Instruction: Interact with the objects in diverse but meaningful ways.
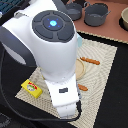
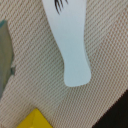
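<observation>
A: Where does the arm (image 1: pixel 52 50) stand in the exterior view?

B: It fills the middle of the picture. Its white body with the blue light hangs over the woven beige mat (image 1: pixel 102 62) and hides part of it. The gripper itself is hidden behind the arm's lower part, so I cannot tell if the fingers are spread or pressed together. The wrist view shows no fingers either.

A: Which task things are visible?

B: The yellow box with red marks (image 1: pixel 32 88) lies on the mat, near the mat's edge on the exterior view's left, just beside the arm's lower link. In the wrist view a yellow corner (image 2: pixel 35 120) appears at the edge of the picture; it is probably the same box. Also in the wrist view, the white utensil (image 2: pixel 72 45) lies flat on the mat, with a dark mark at one end and a rounded, wider part at the other end.

A: And what is around?

B: A tan plate (image 1: pixel 80 68) is half covered by the arm. Orange-handled cutlery (image 1: pixel 90 61) lies just beside it, and another orange piece (image 1: pixel 82 87) is closer to the arm's lower end. Two grey pots (image 1: pixel 96 14) stand on the brown table behind the mat, well apart from the box
</observation>
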{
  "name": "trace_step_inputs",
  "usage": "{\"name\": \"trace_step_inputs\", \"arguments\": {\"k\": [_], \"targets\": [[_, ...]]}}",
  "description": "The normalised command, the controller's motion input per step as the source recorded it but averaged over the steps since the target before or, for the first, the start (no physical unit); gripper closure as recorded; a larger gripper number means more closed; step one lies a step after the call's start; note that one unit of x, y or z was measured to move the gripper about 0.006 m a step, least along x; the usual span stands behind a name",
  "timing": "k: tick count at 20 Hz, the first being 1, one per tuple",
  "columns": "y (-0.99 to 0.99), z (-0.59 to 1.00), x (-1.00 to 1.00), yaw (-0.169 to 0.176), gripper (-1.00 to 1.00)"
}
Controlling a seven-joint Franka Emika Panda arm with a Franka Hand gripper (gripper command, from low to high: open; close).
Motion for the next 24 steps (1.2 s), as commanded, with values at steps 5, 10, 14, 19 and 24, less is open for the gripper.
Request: {"name": "trace_step_inputs", "arguments": {"k": [5,10,14,19,24], "targets": [[0.48,0.28,-0.42,-0.077,-1.0],[0.53,0.12,-0.52,-0.015,-1.0],[0.63,0.1,-0.48,0.0,-1.0],[0.68,0.09,-0.51,0.0,-1.0],[0.55,0.01,-0.22,-0.005,-1.0]]}}
